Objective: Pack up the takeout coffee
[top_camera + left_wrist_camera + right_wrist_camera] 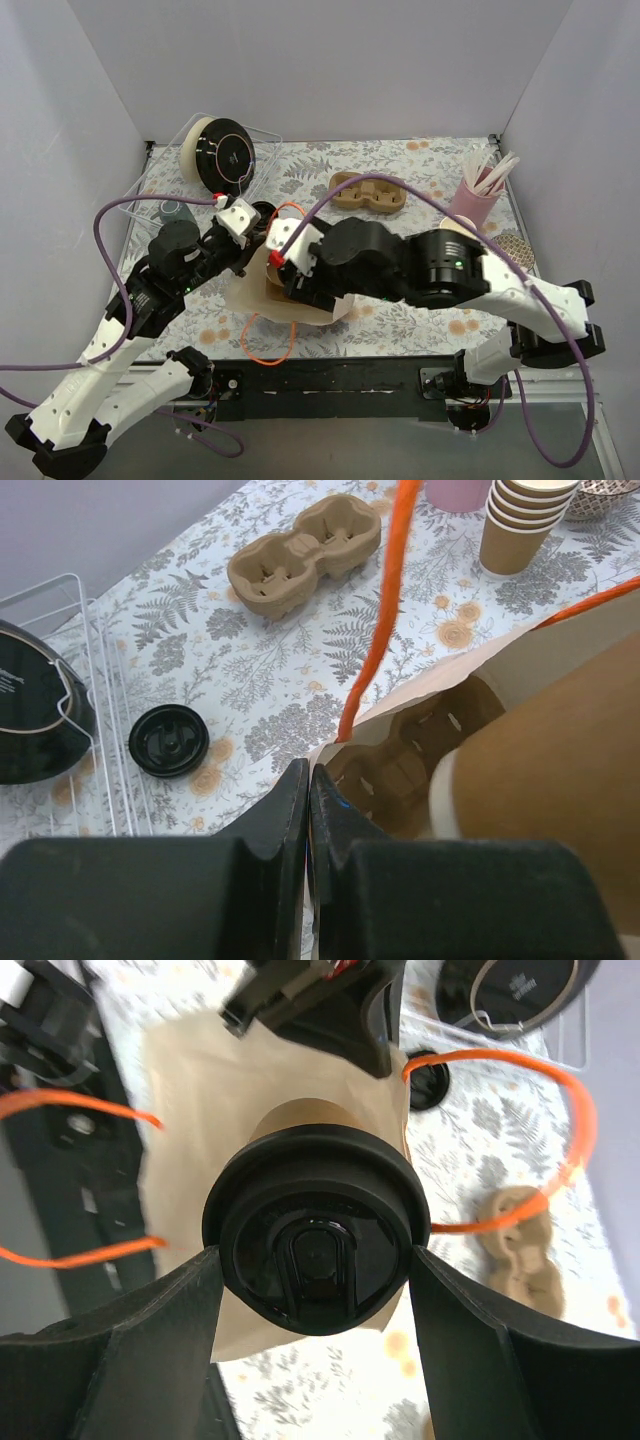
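The takeout coffee (315, 1250), a kraft-brown cup with a round black lid, lies sideways between my right gripper's (315, 1258) fingers, which press on the lid's two sides. Its brown body (560, 740) reaches into the mouth of a kraft paper bag (250, 300) with orange handles (385, 600). A cardboard cup carrier (400, 760) sits inside the bag. My left gripper (308, 772) is shut on the bag's rim and holds the mouth open. In the top view my right gripper (290, 270) covers most of the cup.
A second cardboard carrier (368, 192) lies behind the bag. A loose black lid (168, 740) rests beside a wire rack (222, 150) at the back left. A pink cup of straws (475, 200) and stacked paper cups (520, 520) stand at the right.
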